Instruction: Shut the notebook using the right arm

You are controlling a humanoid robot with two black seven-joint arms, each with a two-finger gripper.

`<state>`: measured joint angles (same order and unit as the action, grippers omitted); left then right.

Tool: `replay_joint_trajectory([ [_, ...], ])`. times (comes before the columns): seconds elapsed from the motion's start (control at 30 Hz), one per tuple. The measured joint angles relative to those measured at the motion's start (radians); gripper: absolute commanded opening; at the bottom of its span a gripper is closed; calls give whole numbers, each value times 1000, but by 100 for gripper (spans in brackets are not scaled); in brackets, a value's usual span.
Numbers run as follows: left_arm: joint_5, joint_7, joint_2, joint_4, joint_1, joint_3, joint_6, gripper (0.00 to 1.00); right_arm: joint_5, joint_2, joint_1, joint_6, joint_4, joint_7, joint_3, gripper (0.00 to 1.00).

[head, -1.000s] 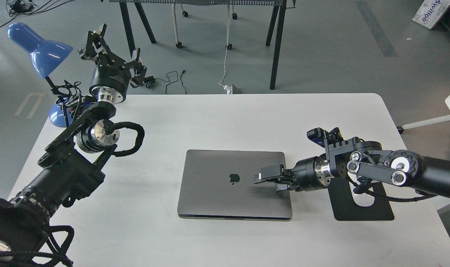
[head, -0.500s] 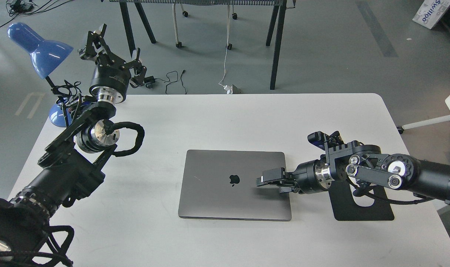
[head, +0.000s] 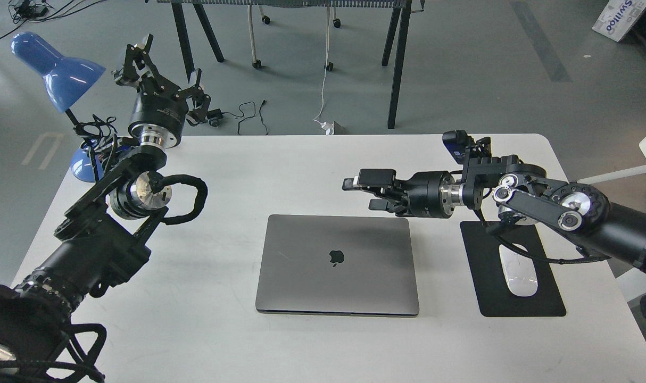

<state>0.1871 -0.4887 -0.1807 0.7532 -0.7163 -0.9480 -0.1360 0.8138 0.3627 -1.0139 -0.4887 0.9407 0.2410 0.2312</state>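
Observation:
The notebook [head: 336, 264] is a slim grey laptop with a dark apple logo. It lies closed and flat in the middle of the white table [head: 312, 165]. My right arm [head: 536, 199] comes in from the right. Its gripper [head: 363, 192] hangs in the air above the table just behind the notebook's far right edge, apart from the lid, pointing left, with its fingers [head: 370, 178] spread and empty. My left gripper [head: 166, 69] is raised at the far left corner beside the lamp, open and empty.
A blue desk lamp [head: 57, 69] stands at the table's far left corner. A black mouse pad [head: 546, 303] with a white mouse [head: 520, 271] lies right of the notebook, under my right arm. Table legs and cables are on the floor beyond.
My right gripper has lifted off the notebook's lid and moved up and back, away from it. The lid has settled fully flat. The mouse now shows. My left arm has not moved.

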Motion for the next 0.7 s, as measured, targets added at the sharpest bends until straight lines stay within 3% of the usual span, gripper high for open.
replay_joint_trajectory([
  [0.27, 0, 0, 1, 0, 0, 0, 1, 100, -38, -6, 31, 53, -14, 3, 413, 100],
  [0.7, 1, 0, 1, 0, 0, 0, 1, 100, -603, -27, 60, 202, -93, 5, 615, 100],
])
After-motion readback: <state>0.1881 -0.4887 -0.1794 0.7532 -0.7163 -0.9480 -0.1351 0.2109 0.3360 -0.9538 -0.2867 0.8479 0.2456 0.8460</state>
